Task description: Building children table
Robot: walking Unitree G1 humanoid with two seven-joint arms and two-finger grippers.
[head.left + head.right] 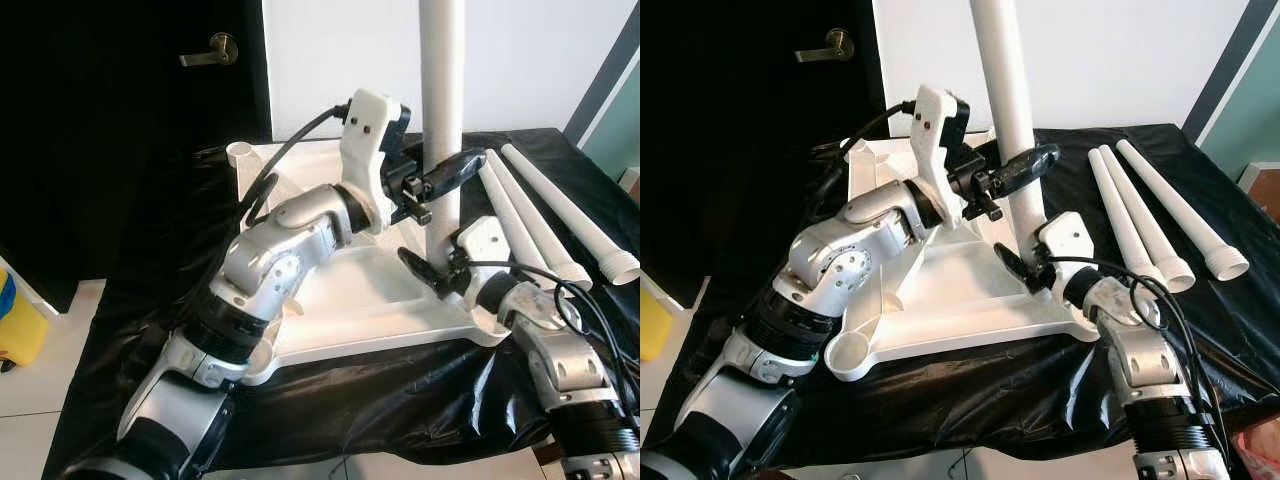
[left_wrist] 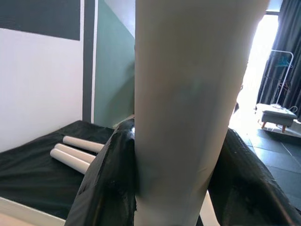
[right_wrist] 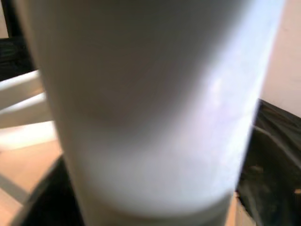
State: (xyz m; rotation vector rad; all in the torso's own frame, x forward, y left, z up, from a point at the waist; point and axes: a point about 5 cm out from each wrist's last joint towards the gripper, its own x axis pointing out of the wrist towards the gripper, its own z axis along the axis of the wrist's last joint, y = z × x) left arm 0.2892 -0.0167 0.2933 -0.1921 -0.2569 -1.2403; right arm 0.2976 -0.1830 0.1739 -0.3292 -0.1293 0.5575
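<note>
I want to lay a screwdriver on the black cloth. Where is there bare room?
Bare cloth lies along the near edge, between the tabletop and the right arm, and behind the three loose legs. It is crowded around the upright leg, where the left gripper and right gripper clamp it.

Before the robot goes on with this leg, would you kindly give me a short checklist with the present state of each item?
1. Leg stands upright on the tabletop: ok.
2. Left gripper clamps the leg partway up, jaws on either side: ok.
3. Right gripper grips the leg near its base: ok.
4. Leg fully seated in its corner socket: cannot tell, the grippers hide the joint.
5. Spare legs lie on the black cloth, apart from both arms: ok.
6. Empty socket at the near corner is free for another leg: ok.
</note>
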